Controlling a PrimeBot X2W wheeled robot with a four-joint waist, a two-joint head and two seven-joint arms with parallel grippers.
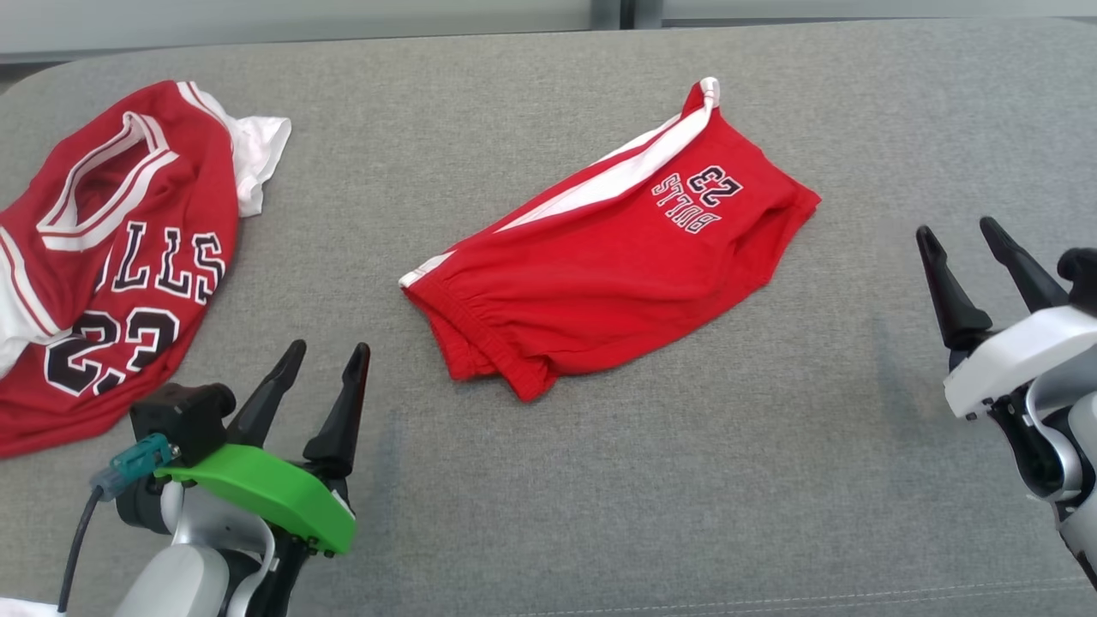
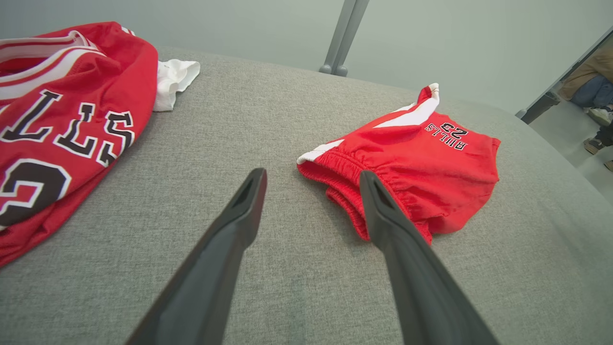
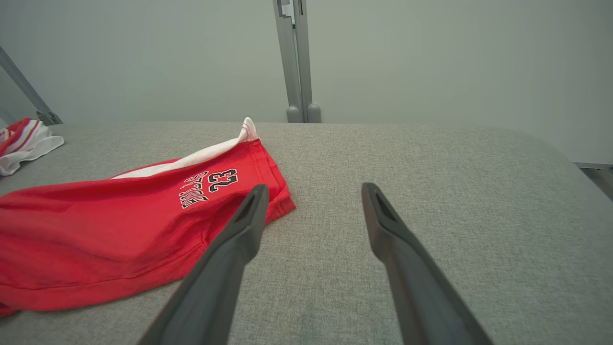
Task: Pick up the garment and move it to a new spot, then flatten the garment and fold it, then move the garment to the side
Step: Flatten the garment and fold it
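Observation:
The garment (image 1: 600,266), a pair of red shorts with a white side stripe and "BULLS 23" print, lies folded over near the middle of the grey padded surface (image 1: 686,480). My left gripper (image 1: 330,347) hovers open to the lower left of the garment, apart from the cloth. In the left wrist view the garment's (image 2: 431,158) elastic waistband sits just beyond my left gripper (image 2: 312,173). My right gripper (image 1: 956,227) stands open off the garment's right end, holding nothing. The right wrist view has the garment's (image 3: 119,230) hem left of my right gripper (image 3: 314,187).
A red and white jersey (image 1: 128,257) lies crumpled at the surface's left end, seen also as the jersey (image 2: 57,120) in the left wrist view. A metal post (image 3: 297,57) stands behind the far edge. A person's legs (image 2: 594,91) show far right.

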